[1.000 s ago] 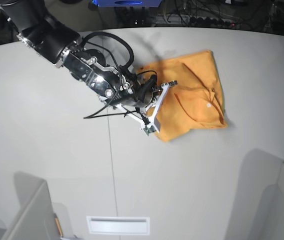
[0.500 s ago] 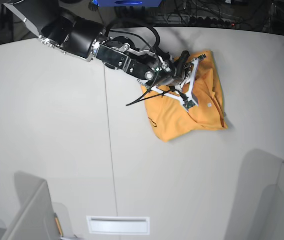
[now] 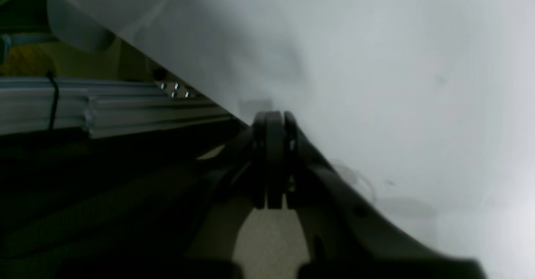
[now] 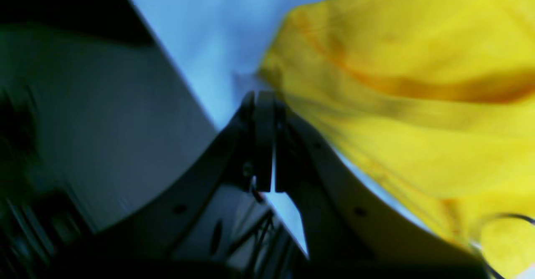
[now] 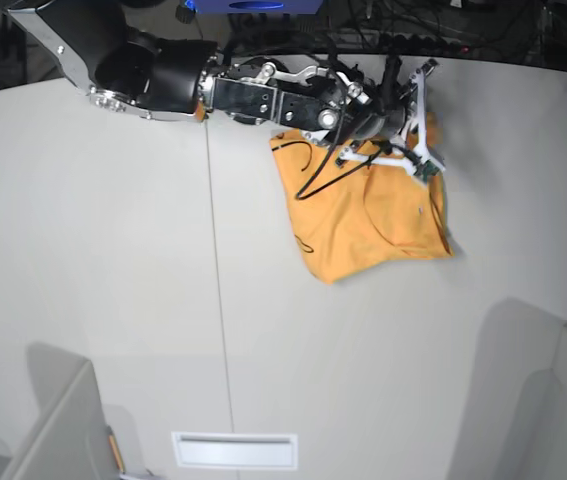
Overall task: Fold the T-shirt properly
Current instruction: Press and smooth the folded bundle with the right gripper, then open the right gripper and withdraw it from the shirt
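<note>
Here, the right gripper (image 4: 264, 103) is seen clenched, its two dark fingers (image 4: 262, 145) pressed flat together with only a sliver of light between them lower down. In the blurred right wrist view, the tips are met by an edge of the T-shirt (image 4: 409, 103), whose yellow folds fill the right side of that view; whether cloth is actually pinched between the tips cannot be told. From the base view, the right gripper (image 5: 425, 120) is shown at the far end of a long black-and-silver arm (image 5: 253, 95) stretched across the top of the pale desk (image 5: 93, 280), directly above the far edge of the T-shirt (image 5: 363, 225). The garment is laid in a rumpled, partly folded heap on the desk's far right area, with a pointed corner turned toward the near side and a thin dark squiggle (image 5: 306, 245) marked by its left edge. A straight seam (image 5: 220, 300) is seen running down the desk, well to the left of the cloth.

The left gripper (image 3: 273, 118) is shown clenched as well, nothing visible between its fingers (image 3: 273, 158), held over the bare edge of the desk (image 3: 376, 62), with ribbed metal rails (image 3: 104, 112) seen beyond that edge.
</note>
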Motion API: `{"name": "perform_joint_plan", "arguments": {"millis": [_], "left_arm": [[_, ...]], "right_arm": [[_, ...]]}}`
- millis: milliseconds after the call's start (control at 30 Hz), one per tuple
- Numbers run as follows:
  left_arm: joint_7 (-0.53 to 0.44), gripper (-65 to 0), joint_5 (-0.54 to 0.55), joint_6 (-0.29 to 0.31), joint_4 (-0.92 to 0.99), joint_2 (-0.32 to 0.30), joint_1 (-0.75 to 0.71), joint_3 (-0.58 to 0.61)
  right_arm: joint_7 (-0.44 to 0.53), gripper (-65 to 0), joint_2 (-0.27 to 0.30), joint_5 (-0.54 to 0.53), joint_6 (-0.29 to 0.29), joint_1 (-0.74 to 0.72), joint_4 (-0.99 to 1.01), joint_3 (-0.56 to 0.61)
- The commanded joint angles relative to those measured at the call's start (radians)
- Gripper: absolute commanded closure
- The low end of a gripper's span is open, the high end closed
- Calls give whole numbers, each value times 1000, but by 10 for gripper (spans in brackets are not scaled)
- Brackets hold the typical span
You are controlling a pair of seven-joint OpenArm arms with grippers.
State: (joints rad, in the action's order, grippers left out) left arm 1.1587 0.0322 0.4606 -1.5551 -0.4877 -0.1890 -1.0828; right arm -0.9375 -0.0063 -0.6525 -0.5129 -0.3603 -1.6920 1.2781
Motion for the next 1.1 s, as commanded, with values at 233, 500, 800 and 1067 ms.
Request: {"name": "perform_joint_plan", "arguments": {"millis": [233,500,800,1067], "left_arm": [[-12,0,54,-4,-25,36,-8,51],[-4,0,415,-4,-101,96,-125,82],[-4,0,631,-4,-222,111,-237,189],[-4,0,659,-4,-224,125,-241,211]], "right_arm": [[21,0,170,12,-10,73,-130,-272],[122,0,317,9,-10,314,-311,-668],[291,0,314,7,167,607,-311,-998],[314,0,257,7,176,679,-311,-1119]]}}
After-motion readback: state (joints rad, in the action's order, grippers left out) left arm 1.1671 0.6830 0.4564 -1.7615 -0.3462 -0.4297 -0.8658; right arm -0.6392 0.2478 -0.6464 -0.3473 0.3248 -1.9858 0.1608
